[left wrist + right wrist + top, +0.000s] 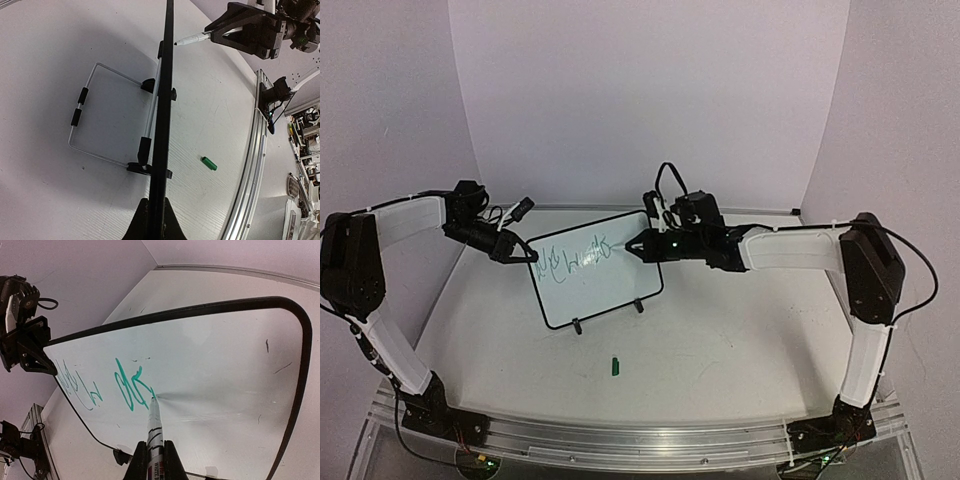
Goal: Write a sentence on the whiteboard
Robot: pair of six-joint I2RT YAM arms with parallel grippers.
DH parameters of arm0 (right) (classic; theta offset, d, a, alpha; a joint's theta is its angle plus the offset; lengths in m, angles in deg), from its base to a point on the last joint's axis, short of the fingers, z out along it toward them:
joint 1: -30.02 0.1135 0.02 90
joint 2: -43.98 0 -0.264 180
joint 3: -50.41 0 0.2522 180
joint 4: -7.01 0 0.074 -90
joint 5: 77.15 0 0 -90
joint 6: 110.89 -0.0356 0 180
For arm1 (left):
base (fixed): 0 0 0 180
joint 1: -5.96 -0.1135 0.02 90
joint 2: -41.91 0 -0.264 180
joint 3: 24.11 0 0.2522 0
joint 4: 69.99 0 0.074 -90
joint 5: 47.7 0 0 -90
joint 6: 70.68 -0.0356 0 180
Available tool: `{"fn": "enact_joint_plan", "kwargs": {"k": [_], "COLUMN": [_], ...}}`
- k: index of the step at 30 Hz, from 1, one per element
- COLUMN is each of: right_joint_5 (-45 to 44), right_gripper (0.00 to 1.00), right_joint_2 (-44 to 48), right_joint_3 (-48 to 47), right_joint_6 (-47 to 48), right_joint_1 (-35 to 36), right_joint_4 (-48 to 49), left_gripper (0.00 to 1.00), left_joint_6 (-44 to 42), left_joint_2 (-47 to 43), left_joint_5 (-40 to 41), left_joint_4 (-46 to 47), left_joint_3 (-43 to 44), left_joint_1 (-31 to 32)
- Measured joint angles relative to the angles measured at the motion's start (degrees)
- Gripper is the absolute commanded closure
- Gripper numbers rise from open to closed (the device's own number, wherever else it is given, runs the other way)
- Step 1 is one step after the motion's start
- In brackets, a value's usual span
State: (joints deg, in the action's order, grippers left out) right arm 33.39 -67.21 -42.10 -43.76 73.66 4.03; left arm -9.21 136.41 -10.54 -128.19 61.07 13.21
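my right gripper [152, 456] pinches the marker [155, 430], tip on the whiteboard [225, 380]; left gripper [523, 255] clamps its 9 o'clock edge; green sentence [130, 387] slants.

A robotics lab: white backdrop walls [650, 90] around a table [740, 340] edged with aluminium rail [640, 440].
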Motion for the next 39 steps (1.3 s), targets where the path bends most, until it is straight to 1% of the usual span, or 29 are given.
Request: {"fn": "enact_joint_plan", "kwargs": {"k": [5,12,25,39], "right_joint_5": [-0.36,-1.6,-1.53,-0.09], "right_gripper": [1.0,1.0,1.0,1.0], "right_joint_2": [2.03,2.19,-0.69,-0.81], "right_joint_3": [1.01,0.93,-2.14,-0.2], "right_joint_6": [-0.18,-0.7,-0.99,-0.77], "right_joint_1": [0.0,0.0,-0.26,-0.26], "right_joint_4": [0.67,1.61,0.95,0.04], "left_gripper": [1.0,1.0,1.0,1.0], "left_joint_6": [0.0,0.0,0.01,0.02], "left_joint_2": [0.0,0.0,0.0,0.0], "left_joint_5": [0.0,0.02,0.04,0.07], "left_joint_4": [0.0,0.0,0.0,-0.02], "left_joint_3": [0.0,0.0,0.0,0.0], "left_joint_1": [0.0,0.0,0.0,0.0]}}
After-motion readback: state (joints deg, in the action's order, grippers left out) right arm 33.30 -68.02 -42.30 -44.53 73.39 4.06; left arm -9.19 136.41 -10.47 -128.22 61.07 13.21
